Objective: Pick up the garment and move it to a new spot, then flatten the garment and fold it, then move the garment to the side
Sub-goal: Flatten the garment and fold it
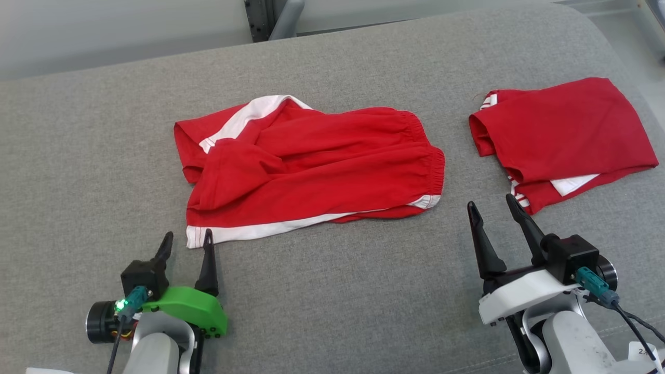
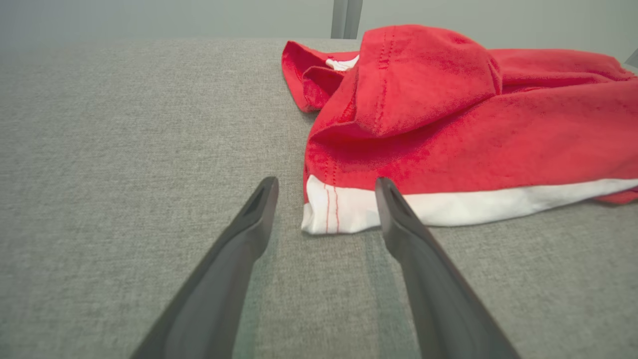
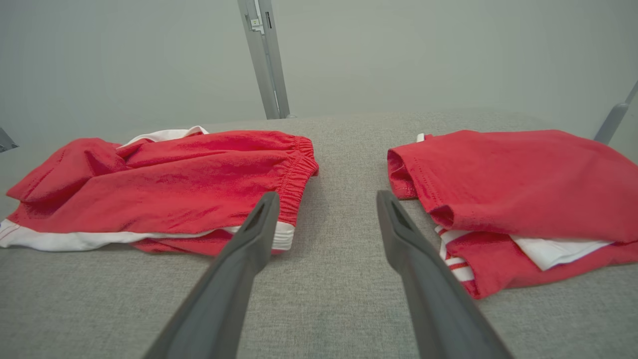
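The left tool is seen at the lower left, fingers spread apart with nothing between them, just short of the white hem corner of the garment. The garment, a pair of red shorts, is laid crumpled in the middle of the table, one leg doubled over. It is judged light, limp and apt to bunch; the hem corner and the elastic waistband are suggested as holds. What lies under the doubled layers cannot be made out. The right tool is likewise held apart and empty, near a second red garment, folded, its lower layers partly hidden.
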